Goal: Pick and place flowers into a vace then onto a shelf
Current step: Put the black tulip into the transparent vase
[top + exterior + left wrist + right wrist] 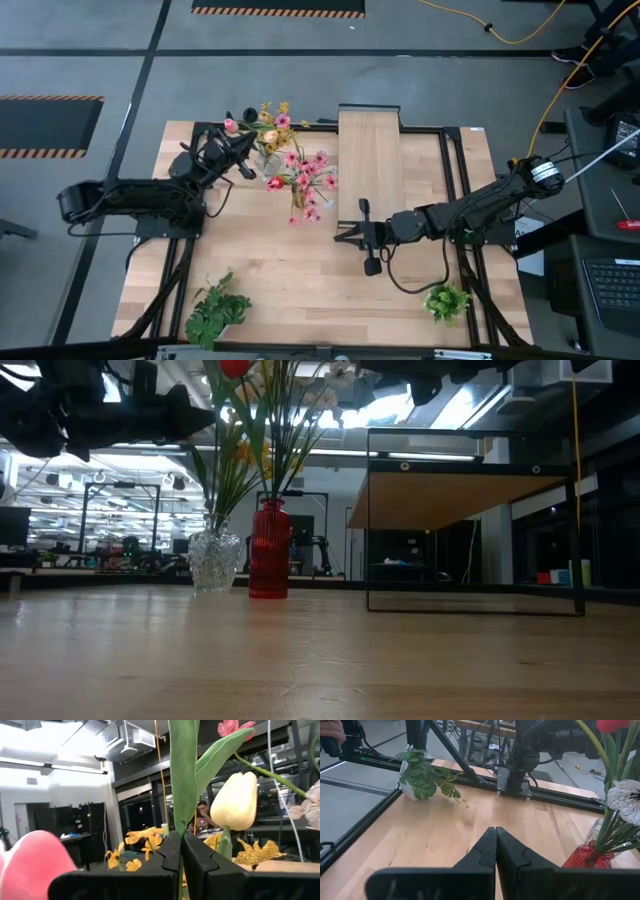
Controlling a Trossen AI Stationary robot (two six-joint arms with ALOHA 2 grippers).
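The flowers [298,172] stand bunched at about eleven o'clock on the surface [290,270], stems down in the clear glass vase [214,560] and in the red ribbed vase [268,563] just beside it. The left gripper [243,150] is up among the blooms, its jaws pinched together on a green tulip stem [183,775]. The shelf [370,160] lies at twelve to one o'clock, well apart from the vases and bare on top.

The risk, as I judge it, lies in that pinch: a stem much longer than its vase gives leverage, so a sideways pull could tip the glass vase into the red one or drag neighbouring stems out. Letting go off-centre could leave the tulip leaning out.

The right gripper [350,235] hangs near the centre of the surface, jaws together and holding nothing.

The low view best shows both vases upright at their bases; the overhead view partly hides them under the blossoms. The left wrist view alone shows the grip, with a cream tulip [235,802] close by. The right wrist view shows a leafy green bunch [422,775] near the surface's edge and a person's hand [330,732] beyond it.
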